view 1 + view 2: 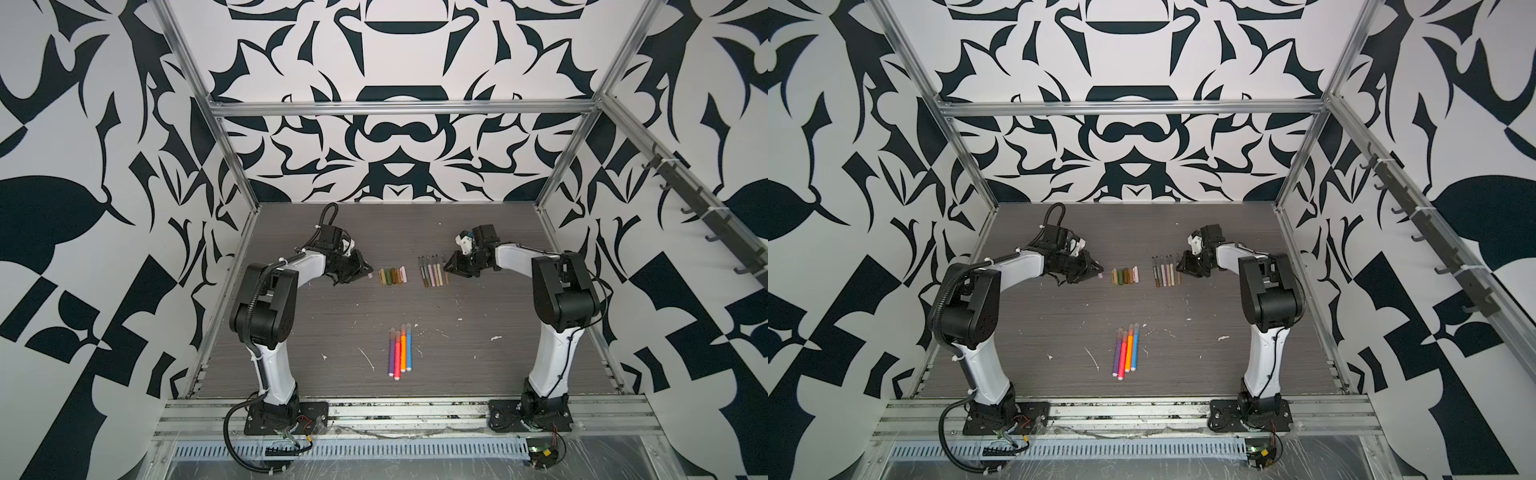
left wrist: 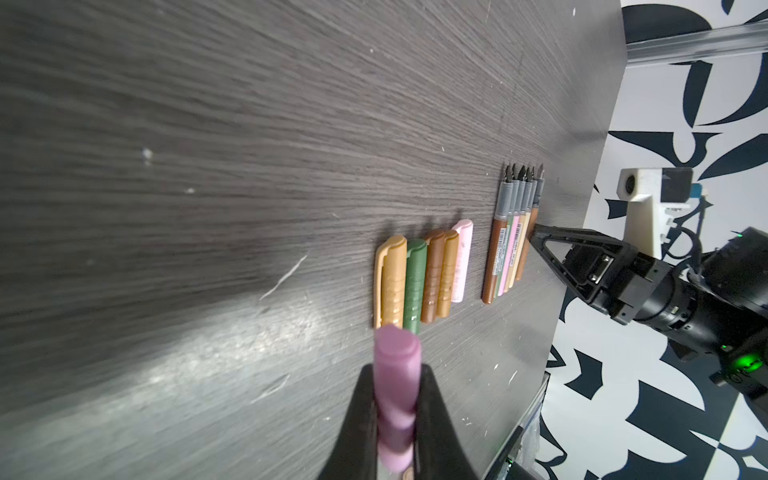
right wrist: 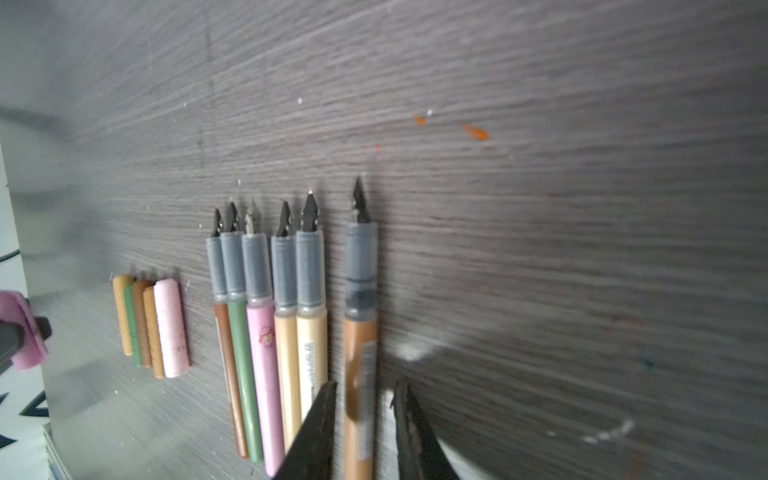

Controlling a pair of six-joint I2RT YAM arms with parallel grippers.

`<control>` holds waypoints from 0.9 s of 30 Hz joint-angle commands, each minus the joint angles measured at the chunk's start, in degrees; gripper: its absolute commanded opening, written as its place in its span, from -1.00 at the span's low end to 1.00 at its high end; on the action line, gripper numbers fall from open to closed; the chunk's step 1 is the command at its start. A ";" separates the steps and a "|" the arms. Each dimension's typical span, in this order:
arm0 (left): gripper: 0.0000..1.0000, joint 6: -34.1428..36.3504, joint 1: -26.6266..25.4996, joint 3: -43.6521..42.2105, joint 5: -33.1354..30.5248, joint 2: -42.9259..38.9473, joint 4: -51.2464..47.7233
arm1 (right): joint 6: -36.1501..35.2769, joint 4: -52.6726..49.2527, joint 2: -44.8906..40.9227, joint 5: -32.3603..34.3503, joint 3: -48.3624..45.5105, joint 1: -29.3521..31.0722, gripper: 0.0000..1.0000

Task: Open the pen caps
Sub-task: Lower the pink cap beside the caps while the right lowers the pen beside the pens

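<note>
No legible text, printed labels on the pens too blurred to read

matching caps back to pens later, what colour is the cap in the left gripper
Pinkish lilac; the cap shows best in the left wrist view.

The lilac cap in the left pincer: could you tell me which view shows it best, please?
The left wrist view: the lilac cap fills the foreground, clamped in the left pincer. The right wrist view catches it blurred at its edge; both top views show only a tiny pink speck.
</note>
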 commanded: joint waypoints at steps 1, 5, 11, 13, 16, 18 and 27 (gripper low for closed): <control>-1.00 0.51 0.39 1.24 0.23 -1.91 -1.19 | -0.06 -0.54 -0.21 -0.07 1.14 0.08 -0.30; -1.00 0.43 0.41 1.24 0.23 -1.71 -1.19 | 0.05 -0.55 -0.39 -0.27 1.21 0.08 -0.30; -1.00 0.43 0.40 1.28 0.40 -0.81 -1.02 | 0.40 -0.64 -0.39 -1.13 1.32 0.08 -0.33; -1.00 0.43 0.44 1.33 0.40 -0.65 -0.97 | 0.56 -0.72 -0.35 -1.15 1.31 0.07 -0.37; -1.00 0.50 0.45 1.58 0.53 0.19 -0.84 | 0.96 -0.25 -0.75 -1.56 0.65 0.05 -0.39; -1.00 0.51 0.44 1.86 1.01 1.35 -0.76 | 1.44 0.55 -1.26 -2.23 0.10 0.12 -0.46; -0.85 -0.36 0.42 2.84 2.51 5.80 1.19 | 2.26 0.67 -1.02 -3.96 0.17 0.12 -0.51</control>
